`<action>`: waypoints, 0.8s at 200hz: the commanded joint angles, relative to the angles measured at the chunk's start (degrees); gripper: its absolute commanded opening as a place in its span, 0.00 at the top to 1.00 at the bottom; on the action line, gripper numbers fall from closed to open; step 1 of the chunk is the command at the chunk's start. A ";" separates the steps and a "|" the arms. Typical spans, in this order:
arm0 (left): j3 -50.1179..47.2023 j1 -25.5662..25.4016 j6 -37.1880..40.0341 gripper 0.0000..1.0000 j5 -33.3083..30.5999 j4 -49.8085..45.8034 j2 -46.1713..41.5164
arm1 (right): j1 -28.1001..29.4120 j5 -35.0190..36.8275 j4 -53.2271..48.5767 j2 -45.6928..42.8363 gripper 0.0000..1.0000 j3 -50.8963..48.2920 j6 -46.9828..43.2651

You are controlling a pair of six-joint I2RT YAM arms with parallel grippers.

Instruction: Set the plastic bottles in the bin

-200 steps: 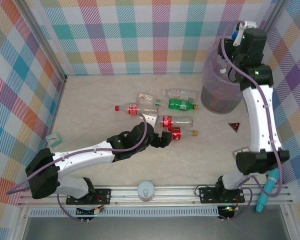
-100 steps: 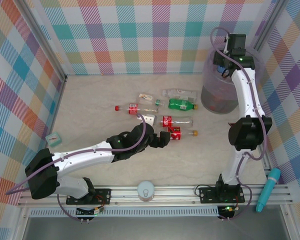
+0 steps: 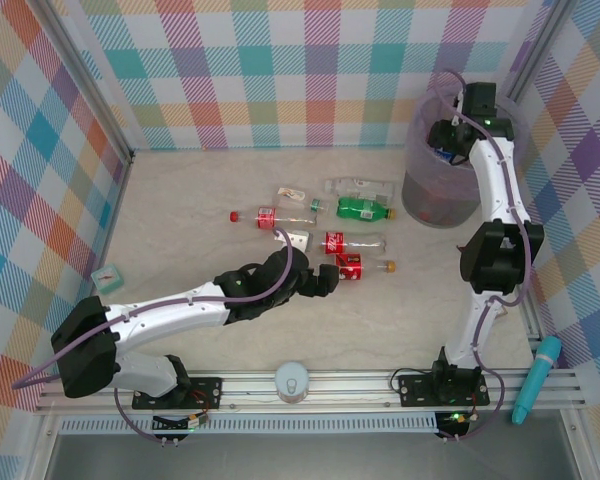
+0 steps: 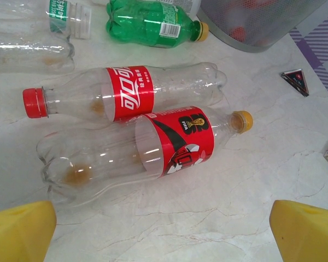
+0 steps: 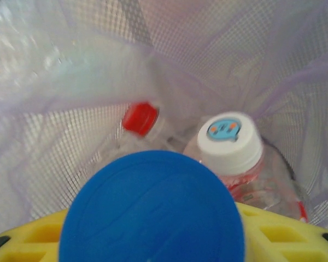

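Grey-purple translucent plastic bin (image 3: 427, 198), round and tapering downward: stands at the far right of the pale marbled surface (image 3: 180, 190), near the checked back wall. The right wrist view shows a red-capped clear bottle (image 5: 141, 118) and a white-capped clear bottle (image 5: 230, 143) lying side by side inside it.

Right end effector (image 3: 443, 144): reaches down into the bin's mouth, clenched on a blue-capped bottle (image 5: 151, 210). The cap sits between the yellow pads (image 5: 276, 236), above the two bottles inside.

Left end effector (image 4: 164, 233): released, yellow fingertips (image 4: 19, 233) spread wide, just short of the nearest bottle and apart from it.

Bottles on the surface, in a loose cluster left of the bin:
- yellow-capped bottle with a red label (image 4: 153, 146), nearest the left end effector and lying across its way to the rest;
- red-capped cola bottle (image 4: 126, 91), touching it on the far side;
- green bottle (image 4: 153, 22), beyond these, near the bin's base;
- clear bottle with a green label (image 4: 54, 12), left of the green one;
- long red-labelled bottle (image 3: 268, 216) and small crushed bottle (image 3: 298, 238), at the cluster's left.

Other items:
- dark triangular piece (image 4: 295, 81), flat on the surface right of the cluster;
- small teal cube (image 3: 108, 277), by the left wall, well apart;
- teal cylinder (image 3: 537, 378), at the near right edge.
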 commanded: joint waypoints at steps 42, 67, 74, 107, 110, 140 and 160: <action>2.21 0.38 -0.03 0.00 -1.03 -1.10 1.57 | -0.08 -1.13 -1.77 -3.72 0.26 -0.47 -1.56; 3.63 0.37 2.02 0.00 -2.09 -2.84 2.19 | -0.10 0.76 -2.51 -7.49 0.18 -0.54 -2.66; 4.18 0.38 2.87 0.00 -2.60 -3.59 2.33 | -0.08 1.33 -2.60 -8.63 0.17 -0.59 -2.85; 7.16 0.94 7.14 0.00 -2.85 -5.64 3.98 | -0.10 1.99 -2.92 -12.74 0.15 -0.20 -3.03; 7.60 1.06 7.46 0.00 -2.68 -5.87 4.18 | -0.12 1.99 -2.99 -13.09 0.15 -0.20 -2.94; 11.39 3.35 12.65 0.00 0.13 -7.55 7.52 | -0.08 0.55 -4.32 -17.41 0.14 -0.44 -2.23; 14.13 5.36 18.64 0.00 3.29 -8.75 10.32 | -0.10 -3.12 -5.09 -22.34 0.11 -2.17 -0.76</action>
